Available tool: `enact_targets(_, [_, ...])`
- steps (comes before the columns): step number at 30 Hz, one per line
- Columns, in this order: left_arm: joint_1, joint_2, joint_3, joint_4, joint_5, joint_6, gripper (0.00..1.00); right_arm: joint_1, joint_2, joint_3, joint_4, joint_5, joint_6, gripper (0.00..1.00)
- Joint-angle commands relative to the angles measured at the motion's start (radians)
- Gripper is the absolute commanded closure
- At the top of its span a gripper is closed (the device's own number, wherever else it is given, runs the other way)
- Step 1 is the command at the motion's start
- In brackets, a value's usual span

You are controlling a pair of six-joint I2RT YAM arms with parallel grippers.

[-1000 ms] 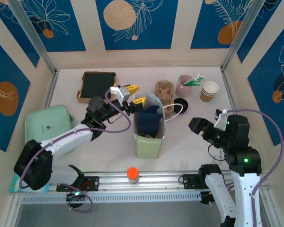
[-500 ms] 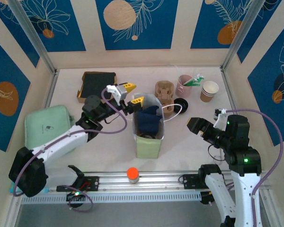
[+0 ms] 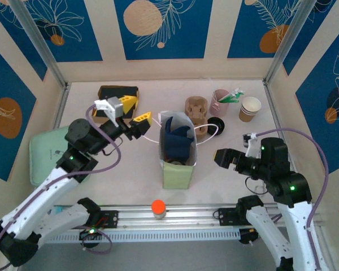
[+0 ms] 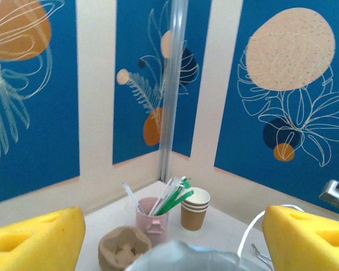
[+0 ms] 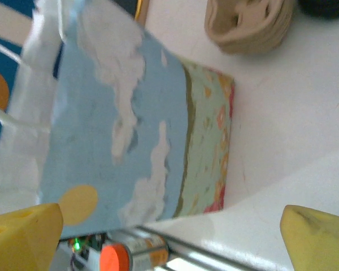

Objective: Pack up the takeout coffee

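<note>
On the pale table [image 3: 130, 169], at its middle, found the paper bag [image 3: 178, 172] upright, mouth open upward, long axis running from the near edge toward the back wall. Saw something dark blue inside; could not tell what. Just left of the bag's far end, raised above the table, noted the left gripper [image 3: 134, 110] with yellow fingers spread wide and nothing between them. To the bag's right, raised and turned toward its side panel, noted the right gripper [image 5: 169, 234], likewise spread wide and empty. Behind the bag, near its far end but apart from it, saw the pulp cup carrier [image 3: 196, 107]. Farther right along the back, saw the pink straw holder [image 3: 219, 103] and, just beside it, the stack of paper cups [image 3: 250, 108], upright. Between carrier and right gripper, marked the small black lid [image 3: 216, 124] flat on the table. Judged the cups to lie beyond and right of the bag, nearer the right gripper; from the left, would have to cross the bag's mouth. Judged cups, carrier and lid not yet packed.
</note>
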Motion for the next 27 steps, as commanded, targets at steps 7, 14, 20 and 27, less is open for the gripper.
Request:
enact_targets(7, [-0.007, -0.199, -0.180, -0.248, -0.139, -0.109, 0.18, 0.413, 0.029, -0.071, -0.030, 0.362, 0.159, 0.01])
enact_targets(14, [-0.007, -0.354, -0.299, -0.328, -0.325, -0.063, 0.17, 0.587, 0.133, -0.047, 0.005, 0.552, 0.206, 0.01])
enact_targets(20, [-0.007, -0.358, -0.273, -0.464, -0.542, 0.013, 0.17, 0.579, 0.183, -0.029, 0.101, 0.640, 0.173, 0.01])
enact_targets(27, [-0.007, -0.303, -0.271, -0.506, -0.695, 0.054, 0.17, 0.466, 0.209, -0.016, 0.137, 0.678, 0.122, 0.01])
